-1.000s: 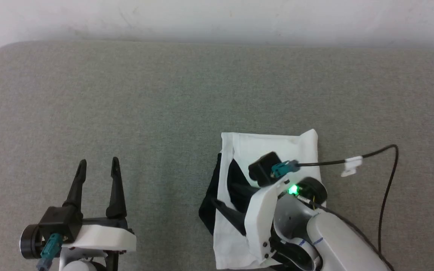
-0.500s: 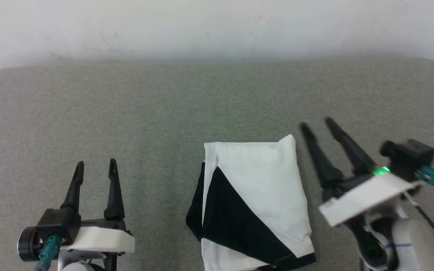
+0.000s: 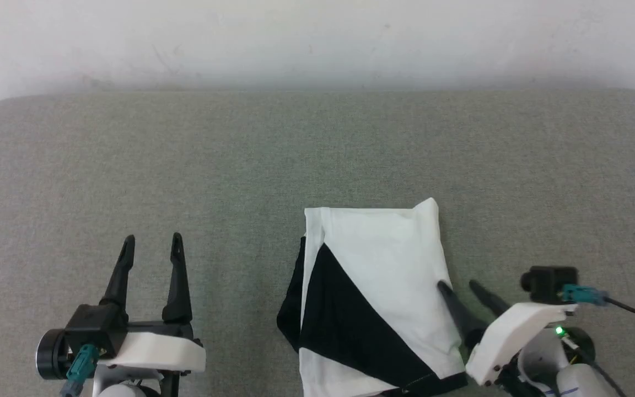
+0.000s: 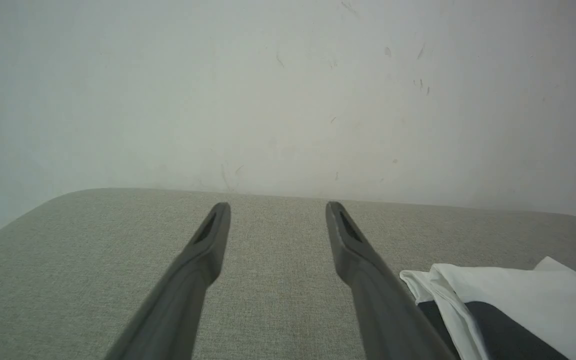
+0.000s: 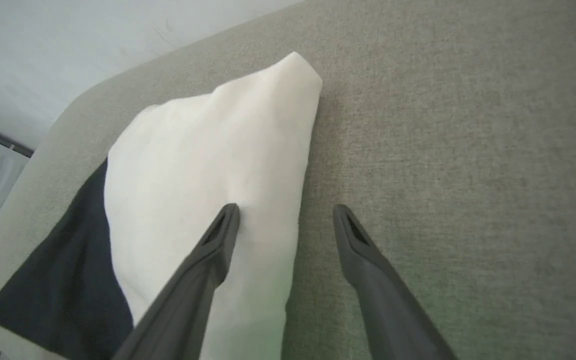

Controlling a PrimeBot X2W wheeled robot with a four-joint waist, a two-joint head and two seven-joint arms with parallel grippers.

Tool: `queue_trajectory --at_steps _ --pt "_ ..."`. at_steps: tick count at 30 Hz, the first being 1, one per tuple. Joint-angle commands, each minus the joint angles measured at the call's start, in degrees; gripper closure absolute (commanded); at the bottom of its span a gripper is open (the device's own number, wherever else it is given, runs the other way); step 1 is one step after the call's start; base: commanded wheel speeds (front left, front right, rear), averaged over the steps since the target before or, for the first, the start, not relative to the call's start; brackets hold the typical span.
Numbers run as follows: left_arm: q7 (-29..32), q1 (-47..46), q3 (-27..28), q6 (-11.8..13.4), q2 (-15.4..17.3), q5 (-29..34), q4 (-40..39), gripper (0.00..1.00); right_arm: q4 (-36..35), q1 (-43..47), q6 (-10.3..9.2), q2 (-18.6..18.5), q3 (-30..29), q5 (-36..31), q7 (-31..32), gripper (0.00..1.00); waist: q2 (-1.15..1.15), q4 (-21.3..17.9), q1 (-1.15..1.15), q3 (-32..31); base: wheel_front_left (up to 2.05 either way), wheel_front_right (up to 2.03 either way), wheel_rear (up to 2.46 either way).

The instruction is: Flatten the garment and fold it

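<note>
The garment [image 3: 389, 259] lies folded into a narrow packet on the grey-green surface [image 3: 240, 165], close to the near edge and a little right of the middle. Its top is white, and a black triangle of cloth crosses its lower left part. Some more black cloth comes out along its left side. The far right corner of the packet stands up in a small point. The near end of the packet is cut off by the bottom of the head view.

The left hand [image 3: 152, 239] is over the near left part of the surface, well apart from the garment. Its two fingers are spread and hold nothing; bare surface shows between them.

The right hand [image 3: 458, 284] is at the right side of the garment, near the near edge of the surface. Its fingers are also spread and hold nothing. In the right wrist view one finger is over the white cloth and the other over bare surface, with the edge of the garment between them. Whether the fingers touch the cloth cannot be told.

A pale wall [image 3: 295, 38] rises behind the far edge of the surface.
</note>
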Motion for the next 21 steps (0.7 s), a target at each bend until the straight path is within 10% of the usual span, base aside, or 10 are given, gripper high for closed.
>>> queue_trajectory --at_steps 1,9,10,11,13,21 --pt "-0.27 0.09 0.00 -0.37 -0.12 0.59 -0.06 0.00 1.02 -0.93 -0.05 0.14 0.53 -0.22 1.16 0.00 0.01 0.32 0.00 0.21 0.00 0.00 0.00" --pt "-0.27 -0.56 -0.11 -0.11 -0.13 0.57 -0.35 0.00 6.68 -4.97 -0.05 0.14 2.75 -3.23 10.01 0.00 0.01 0.75 0.00 1.45 0.00 0.00 0.00" --pt "-0.27 -0.63 -0.17 -0.04 -0.13 0.52 -0.33 0.00 7.35 -5.35 -0.05 0.14 2.94 -3.80 11.51 0.14 0.01 0.77 0.00 1.52 0.00 0.00 0.00" --pt "-0.27 -0.69 -0.21 0.02 -0.13 0.47 -0.31 0.00 7.80 -5.64 -0.05 0.14 3.24 -4.14 13.08 0.57 0.01 0.77 0.00 1.56 0.00 0.00 0.00" --pt "-0.27 -0.69 -0.15 0.21 -0.13 0.39 -0.36 0.00 7.58 -6.23 -0.05 0.14 4.05 -4.45 15.57 1.00 0.01 0.56 0.00 1.65 0.00 0.00 0.00" --pt "-0.27 -0.20 1.30 0.50 -0.13 1.20 -1.11 0.00 1.00 -11.63 -0.05 -1.46 9.44 -20.85 22.69 1.00 0.01 -3.18 0.00 2.21 0.00 0.00 0.00"
